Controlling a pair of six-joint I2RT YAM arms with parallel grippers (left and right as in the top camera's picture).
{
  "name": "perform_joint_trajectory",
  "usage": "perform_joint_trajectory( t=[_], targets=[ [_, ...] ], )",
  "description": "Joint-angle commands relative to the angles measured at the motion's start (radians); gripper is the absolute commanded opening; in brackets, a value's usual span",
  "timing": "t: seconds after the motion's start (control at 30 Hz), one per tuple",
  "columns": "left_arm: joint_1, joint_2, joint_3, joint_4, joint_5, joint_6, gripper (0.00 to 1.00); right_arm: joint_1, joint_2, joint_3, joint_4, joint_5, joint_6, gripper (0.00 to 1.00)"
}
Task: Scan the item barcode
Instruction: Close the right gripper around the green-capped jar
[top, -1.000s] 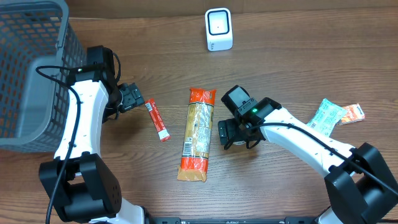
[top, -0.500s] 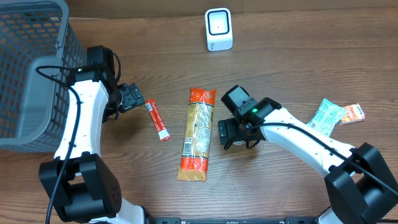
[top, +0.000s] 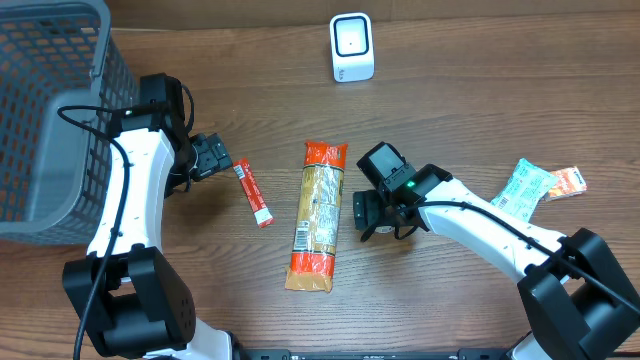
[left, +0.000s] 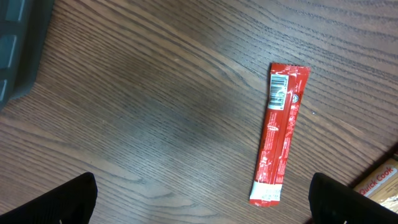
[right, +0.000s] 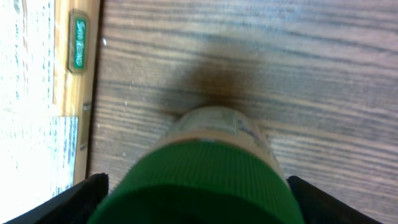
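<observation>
The wooden table (top: 480, 100) has its widest bare stretch along the far side to the right of the scanner, and more open wood along the near edge between the two arms. A grey mesh basket (top: 60, 120) fills the far left corner and runs out of frame. The left arm lies close along its right wall, so there is little room on that side.

A long orange-ended packet (top: 318, 216) lies lengthwise in the middle, between the two grippers, and bars the straight way from one to the other. The white barcode scanner (top: 351, 47) stands near the far edge, well apart from everything else, with bare wood between it and the packet's upper end.

The left gripper (top: 220, 158) has its jaws spread wide and holds nothing. Just beside it lies a red stick sachet (top: 253, 192), with a barcode facing up at one end.

The right gripper (top: 362, 215) sits just right of the packet's middle. Its fingers (right: 81, 199) stand wide on either side of a green-banded item (right: 199, 180), which peeks out from under the gripper in the overhead view, just beside the packet's edge. Whether they press on it cannot be told.

Far to the right, a pale green packet (top: 524, 186) and a small orange packet (top: 566, 181) lie touching.
</observation>
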Motion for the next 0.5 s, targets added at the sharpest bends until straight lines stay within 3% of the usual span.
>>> perform_joint_trajectory(
  t=[0.0,0.23,0.47],
  targets=[
    [0.002,-0.011,0.01,0.001,-0.006,0.008,1.0,0.002,0.0,-0.002,0.01,0.056,0.006,0.89],
    [0.002,-0.011,0.01,0.001,-0.006,0.008,1.0,0.002,0.0,-0.003,0.024,0.064,0.006,0.76],
    [0.002,-0.011,0.01,0.001,-0.006,0.008,1.0,0.002,0.0,-0.003,-0.002,0.167,0.006,0.77]
  ],
)
